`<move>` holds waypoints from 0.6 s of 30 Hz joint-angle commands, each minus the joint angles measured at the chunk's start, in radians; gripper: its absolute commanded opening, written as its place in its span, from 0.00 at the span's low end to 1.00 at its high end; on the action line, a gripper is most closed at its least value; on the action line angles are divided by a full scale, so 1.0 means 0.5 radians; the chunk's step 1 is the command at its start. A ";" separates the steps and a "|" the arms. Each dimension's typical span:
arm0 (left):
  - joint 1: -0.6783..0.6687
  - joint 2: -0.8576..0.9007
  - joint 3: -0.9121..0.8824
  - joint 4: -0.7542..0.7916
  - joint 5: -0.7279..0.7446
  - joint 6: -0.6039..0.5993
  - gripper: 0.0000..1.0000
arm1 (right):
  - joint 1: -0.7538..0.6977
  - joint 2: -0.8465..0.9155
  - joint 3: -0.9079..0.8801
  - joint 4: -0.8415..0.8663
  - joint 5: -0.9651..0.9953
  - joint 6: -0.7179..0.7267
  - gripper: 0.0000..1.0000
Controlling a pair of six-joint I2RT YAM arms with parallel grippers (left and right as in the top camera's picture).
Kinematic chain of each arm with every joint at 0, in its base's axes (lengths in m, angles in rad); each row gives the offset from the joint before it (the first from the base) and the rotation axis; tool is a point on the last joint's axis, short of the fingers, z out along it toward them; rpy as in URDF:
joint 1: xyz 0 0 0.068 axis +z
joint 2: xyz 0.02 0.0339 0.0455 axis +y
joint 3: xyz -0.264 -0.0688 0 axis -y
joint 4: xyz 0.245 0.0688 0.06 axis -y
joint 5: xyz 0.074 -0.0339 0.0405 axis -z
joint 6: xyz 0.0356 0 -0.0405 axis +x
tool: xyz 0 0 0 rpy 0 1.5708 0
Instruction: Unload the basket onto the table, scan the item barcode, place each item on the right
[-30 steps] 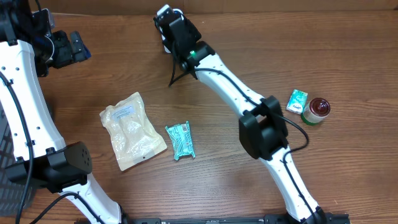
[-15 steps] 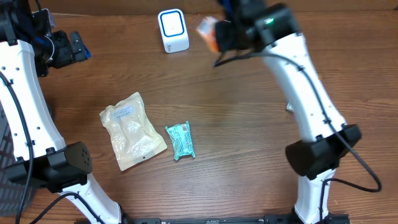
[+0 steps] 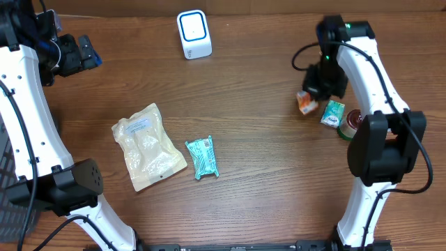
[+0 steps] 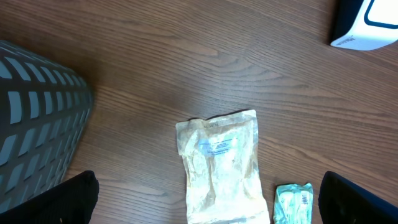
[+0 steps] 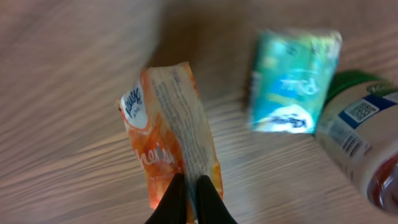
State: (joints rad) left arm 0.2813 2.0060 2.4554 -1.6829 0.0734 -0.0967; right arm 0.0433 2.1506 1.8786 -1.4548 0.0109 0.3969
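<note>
Right end effector (image 5: 189, 182) clamped on orange packet (image 5: 171, 146), just left of teal packet (image 5: 292, 81). Left end effector (image 3: 78, 56) wide open, empty

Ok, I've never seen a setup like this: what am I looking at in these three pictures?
Two white robot arms work at a wooden table. One picture looks straight down from above; the other two come from cameras on each wrist. The right end effector is shut on an orange packet, next to a teal tissue pack and a red-lidded jar. The left end effector is open and holds nothing. Also on the table: a beige pouch, a teal snack wrapper and a white scanner. The left wrist view shows a grey basket.
</note>
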 commanded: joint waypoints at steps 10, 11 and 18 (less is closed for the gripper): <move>-0.014 0.003 0.001 0.001 -0.006 0.030 0.99 | -0.177 0.000 -0.039 -0.167 -0.121 -0.207 0.50; -0.014 0.003 0.001 0.002 -0.006 0.030 1.00 | -0.174 0.000 -0.014 -0.173 -0.200 -0.266 0.49; -0.014 0.003 0.001 0.001 -0.006 0.030 1.00 | -0.003 -0.001 0.070 -0.074 -0.813 -0.575 0.50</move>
State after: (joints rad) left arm 0.2813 2.0060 2.4554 -1.6829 0.0734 -0.0967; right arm -0.0135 2.1555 1.8912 -1.5063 -0.2283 0.1982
